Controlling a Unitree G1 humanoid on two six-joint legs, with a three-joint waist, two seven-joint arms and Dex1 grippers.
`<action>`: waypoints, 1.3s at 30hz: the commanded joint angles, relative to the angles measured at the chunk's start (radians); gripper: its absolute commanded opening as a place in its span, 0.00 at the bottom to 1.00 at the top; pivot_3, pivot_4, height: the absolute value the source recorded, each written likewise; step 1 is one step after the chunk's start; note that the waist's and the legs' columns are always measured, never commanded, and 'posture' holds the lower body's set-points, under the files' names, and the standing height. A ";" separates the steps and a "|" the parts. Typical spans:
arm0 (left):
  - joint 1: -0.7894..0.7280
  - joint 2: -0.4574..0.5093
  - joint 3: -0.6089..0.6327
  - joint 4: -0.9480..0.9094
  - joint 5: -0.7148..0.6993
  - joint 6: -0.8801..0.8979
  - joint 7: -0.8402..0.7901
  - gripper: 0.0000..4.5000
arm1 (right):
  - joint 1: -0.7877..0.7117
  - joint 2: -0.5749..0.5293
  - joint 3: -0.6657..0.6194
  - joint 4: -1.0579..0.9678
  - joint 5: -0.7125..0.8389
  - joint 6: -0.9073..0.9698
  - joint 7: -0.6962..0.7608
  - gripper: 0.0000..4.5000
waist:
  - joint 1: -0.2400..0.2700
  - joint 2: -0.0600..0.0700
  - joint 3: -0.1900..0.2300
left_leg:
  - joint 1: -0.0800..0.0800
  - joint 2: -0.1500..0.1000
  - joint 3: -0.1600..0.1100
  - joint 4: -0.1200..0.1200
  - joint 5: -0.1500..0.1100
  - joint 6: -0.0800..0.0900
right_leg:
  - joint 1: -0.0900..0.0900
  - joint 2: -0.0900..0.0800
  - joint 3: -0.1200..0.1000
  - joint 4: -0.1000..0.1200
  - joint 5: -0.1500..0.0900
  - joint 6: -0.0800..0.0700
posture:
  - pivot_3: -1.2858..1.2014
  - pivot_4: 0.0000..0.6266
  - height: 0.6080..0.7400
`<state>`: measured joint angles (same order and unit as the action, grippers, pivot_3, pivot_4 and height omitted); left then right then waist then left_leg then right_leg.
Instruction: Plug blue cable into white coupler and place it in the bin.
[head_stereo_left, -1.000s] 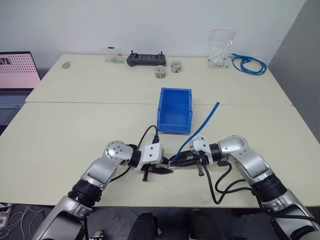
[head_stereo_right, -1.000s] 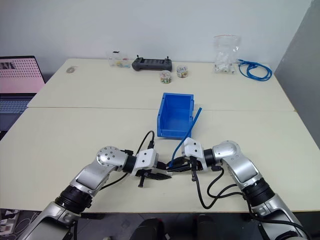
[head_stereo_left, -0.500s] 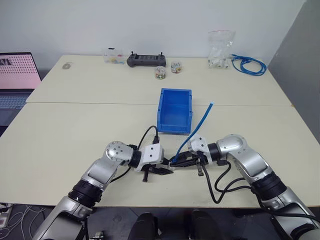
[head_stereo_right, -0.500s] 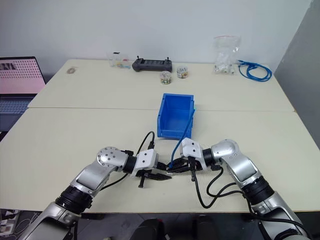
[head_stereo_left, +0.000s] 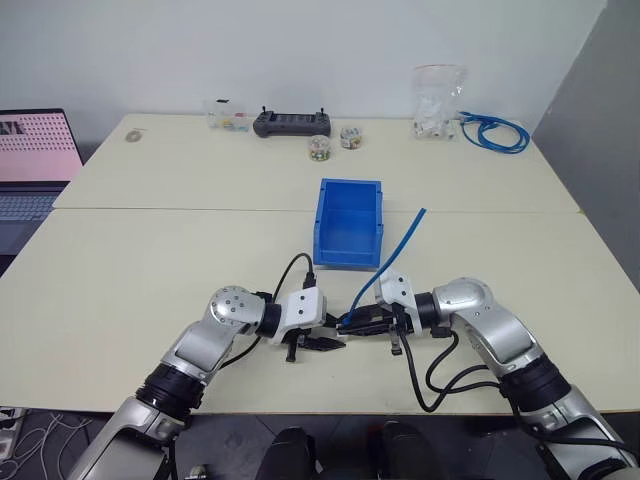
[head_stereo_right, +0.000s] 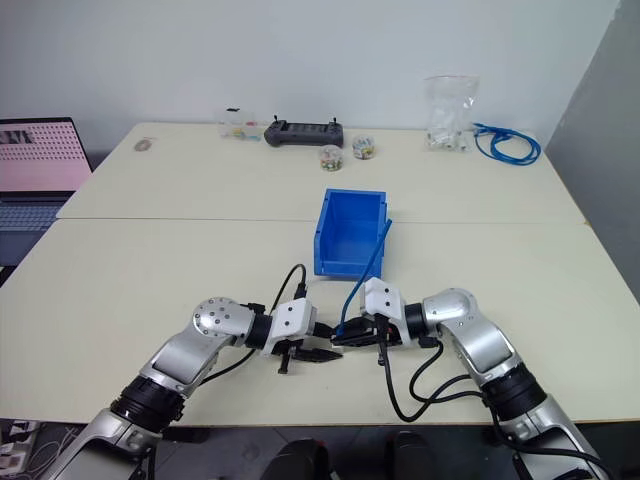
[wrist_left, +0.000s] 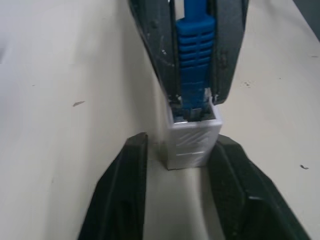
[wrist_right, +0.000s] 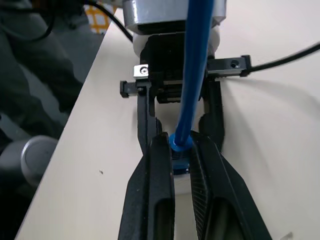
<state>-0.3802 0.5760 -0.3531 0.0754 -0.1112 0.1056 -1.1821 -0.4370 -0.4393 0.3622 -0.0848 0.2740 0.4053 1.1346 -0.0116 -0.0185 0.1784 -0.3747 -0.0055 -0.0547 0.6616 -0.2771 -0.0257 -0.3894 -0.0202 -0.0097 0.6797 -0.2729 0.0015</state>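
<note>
— How will it handle?

— The blue cable (wrist_left: 195, 60) is light and springy, and the white coupler (wrist_left: 193, 140) is tiny and slick. I'd hold it by the ribbed boot, where my right gripper (head_stereo_left: 345, 323) is clamped now; the plug sits in the coupler's mouth, low over the table (head_stereo_left: 150, 270), near the bin (head_stereo_left: 349, 222).

— What has changed?

— My left gripper (head_stereo_left: 332, 343) has let go; its fingers (wrist_left: 122, 195) now stand apart beside the coupler.
</note>
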 joint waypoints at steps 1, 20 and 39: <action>0.036 0.031 0.093 -0.122 -0.060 0.076 0.040 0.64 | 0.002 0.017 -0.092 -0.156 0.109 0.098 -0.060 0.03 | -0.003 0.000 0.001 | -0.001 0.000 -0.001 0.000 0.000 0.000 | -0.001 0.000 0.000 0.000 0.000 0.000 | 0.52 0.24 1.00; -0.055 0.050 0.374 -0.396 -0.175 0.433 0.401 1.00 | -0.647 0.199 -0.378 0.635 0.122 0.180 -0.464 0.21 | -0.021 -0.001 0.005 | -0.008 0.000 0.003 0.000 0.000 -0.001 | -0.011 0.000 0.002 0.003 0.001 -0.001 | 0.52 0.24 1.00; -0.045 0.112 0.453 -0.258 -0.165 0.436 0.432 1.00 | -0.284 -0.207 -0.387 0.156 0.133 0.326 -0.153 0.99 | -0.006 0.000 0.005 | -0.022 0.000 0.005 0.002 0.000 0.000 | -0.021 -0.002 0.000 0.002 0.001 -0.001 | 0.52 0.24 1.00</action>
<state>-0.4249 0.6675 0.0481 -0.1870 -0.2685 0.5388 -0.7697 -0.7546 -0.6286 0.0305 0.2033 0.3373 0.7046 0.9577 -0.0171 -0.0190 0.1838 -0.3967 -0.0049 -0.0504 0.6638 -0.2766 -0.0259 -0.4103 -0.0218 -0.0103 0.6822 -0.2713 -0.0004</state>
